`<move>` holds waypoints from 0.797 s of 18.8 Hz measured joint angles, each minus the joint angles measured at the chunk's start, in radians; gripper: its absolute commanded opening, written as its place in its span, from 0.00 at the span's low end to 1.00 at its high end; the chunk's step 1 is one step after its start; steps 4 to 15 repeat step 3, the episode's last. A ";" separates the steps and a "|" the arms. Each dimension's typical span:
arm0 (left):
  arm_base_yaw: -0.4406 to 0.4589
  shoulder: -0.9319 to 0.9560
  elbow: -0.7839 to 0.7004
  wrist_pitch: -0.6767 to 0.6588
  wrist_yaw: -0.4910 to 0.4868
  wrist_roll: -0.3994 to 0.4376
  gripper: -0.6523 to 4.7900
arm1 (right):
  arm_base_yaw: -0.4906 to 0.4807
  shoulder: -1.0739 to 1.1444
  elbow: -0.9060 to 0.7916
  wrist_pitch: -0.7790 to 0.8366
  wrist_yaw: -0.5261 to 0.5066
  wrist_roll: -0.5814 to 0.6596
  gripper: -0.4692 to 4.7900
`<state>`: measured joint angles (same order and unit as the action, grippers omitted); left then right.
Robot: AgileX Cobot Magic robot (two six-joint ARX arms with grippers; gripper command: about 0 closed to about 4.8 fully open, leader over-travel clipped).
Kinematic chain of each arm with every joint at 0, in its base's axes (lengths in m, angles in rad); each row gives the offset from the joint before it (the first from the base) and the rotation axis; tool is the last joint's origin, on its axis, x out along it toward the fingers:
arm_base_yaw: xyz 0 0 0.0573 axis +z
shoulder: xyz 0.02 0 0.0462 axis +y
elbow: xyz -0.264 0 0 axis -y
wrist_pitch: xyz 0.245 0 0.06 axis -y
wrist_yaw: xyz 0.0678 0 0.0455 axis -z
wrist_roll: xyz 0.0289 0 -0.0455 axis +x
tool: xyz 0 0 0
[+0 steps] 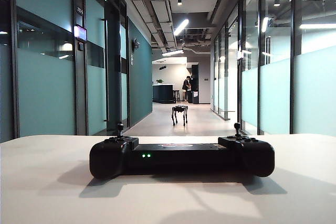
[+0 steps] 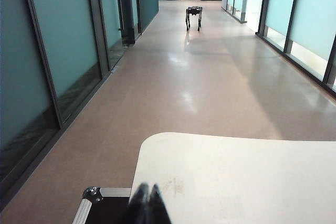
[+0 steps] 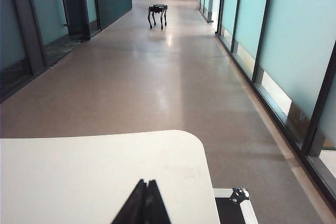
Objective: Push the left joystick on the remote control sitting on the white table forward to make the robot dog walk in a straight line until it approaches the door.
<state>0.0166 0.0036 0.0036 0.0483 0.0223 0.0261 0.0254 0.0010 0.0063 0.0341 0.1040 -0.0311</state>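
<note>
The black remote control (image 1: 181,157) lies flat on the white table (image 1: 52,192), two green lights lit on its near face. Its left joystick (image 1: 119,127) and right joystick (image 1: 237,127) stand upright with nothing touching them. The robot dog (image 1: 179,113) stands far down the corridor, also seen as the robot dog (image 2: 193,15) and the robot dog (image 3: 157,13). My left gripper (image 2: 147,187) is shut and empty over the table's left far corner. My right gripper (image 3: 146,182) is shut and empty over the right far corner. Neither gripper shows in the exterior view. Which door is meant I cannot tell.
Teal glass walls (image 1: 47,72) with dark frames line both sides of the corridor. A person (image 1: 186,87) stands by a dark counter (image 1: 163,93) at the far end. A black case with metal edging (image 2: 92,203) sits beside the table, its other corner (image 3: 236,198) on the opposite side.
</note>
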 measured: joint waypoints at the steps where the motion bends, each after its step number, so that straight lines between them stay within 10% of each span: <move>1: 0.000 0.000 0.000 0.000 0.000 0.000 0.11 | 0.000 0.000 0.000 0.000 0.000 0.000 0.08; 15: 0.000 0.000 0.000 0.000 0.000 0.000 0.11 | 0.000 0.000 0.000 -0.002 0.000 0.000 0.08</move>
